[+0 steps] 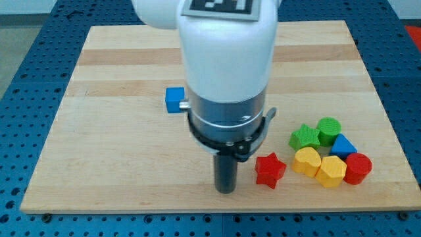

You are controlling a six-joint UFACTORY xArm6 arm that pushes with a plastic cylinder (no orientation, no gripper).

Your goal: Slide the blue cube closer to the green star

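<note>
blue cube (173, 100) almost fully in view beside arm (227, 72).

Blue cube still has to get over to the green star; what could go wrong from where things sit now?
My tip sits beside the red star, well apart from the blue cube, which the arm hides at most at the right edge, so contact may be misjudged. The red star lies near the push path and could get swept along. The green star sits tight in a cluster, so overshoot may scatter neighbours.

Light: bright, even, looks like it's from overhead
Shadows: soft, small ones hugging the blocks
Glare: mild sheen on the white arm housing (227, 46)
Focus: pretty sharp throughout
</note>
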